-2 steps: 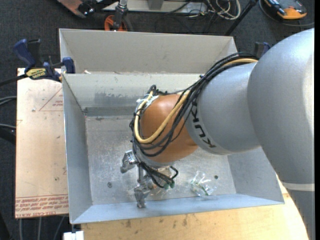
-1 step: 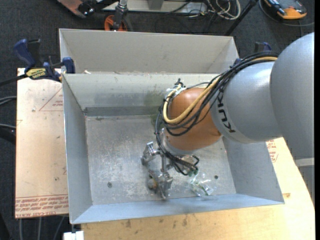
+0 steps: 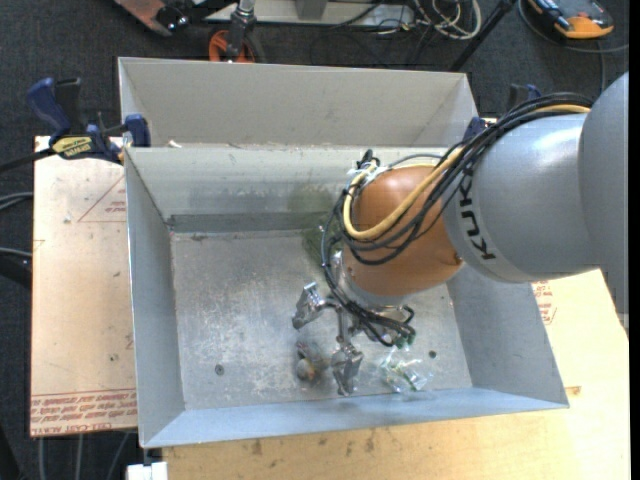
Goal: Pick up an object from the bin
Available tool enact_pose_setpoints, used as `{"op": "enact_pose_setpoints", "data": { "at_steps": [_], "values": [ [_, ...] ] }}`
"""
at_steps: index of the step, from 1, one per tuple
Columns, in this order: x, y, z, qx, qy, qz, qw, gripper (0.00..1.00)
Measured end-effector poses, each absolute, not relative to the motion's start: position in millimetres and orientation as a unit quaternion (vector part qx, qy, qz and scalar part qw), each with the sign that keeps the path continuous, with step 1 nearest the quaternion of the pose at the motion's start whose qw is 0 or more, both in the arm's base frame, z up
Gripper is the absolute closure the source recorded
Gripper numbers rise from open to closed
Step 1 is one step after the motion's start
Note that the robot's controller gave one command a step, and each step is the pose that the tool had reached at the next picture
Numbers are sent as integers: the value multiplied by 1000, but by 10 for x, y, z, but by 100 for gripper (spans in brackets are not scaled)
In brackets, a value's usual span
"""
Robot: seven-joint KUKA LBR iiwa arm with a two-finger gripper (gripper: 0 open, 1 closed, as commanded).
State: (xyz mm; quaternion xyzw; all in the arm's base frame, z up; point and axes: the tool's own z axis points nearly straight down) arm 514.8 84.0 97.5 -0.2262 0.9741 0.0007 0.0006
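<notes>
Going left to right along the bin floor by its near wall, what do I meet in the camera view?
Small brownish lump → lower finger of the gripper → clear crumpled scrap.

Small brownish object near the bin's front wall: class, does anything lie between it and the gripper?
Nothing visible does. The gripper hangs open just beside and above the small brownish object, with bare bin floor between them. A clear crumpled piece lies off to the right, out of the way.
</notes>
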Motion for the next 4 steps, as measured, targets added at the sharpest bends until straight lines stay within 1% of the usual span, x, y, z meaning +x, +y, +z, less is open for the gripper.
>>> {"op": "enact_pose_setpoints", "data": {
  "at_steps": [1,3,4],
  "values": [
    [5083,821,773,-317,948,-1,7,100],
    [5079,824,813,-317,948,0,7,100],
    [5064,826,890,-317,948,0,3,100]
  ]
}}
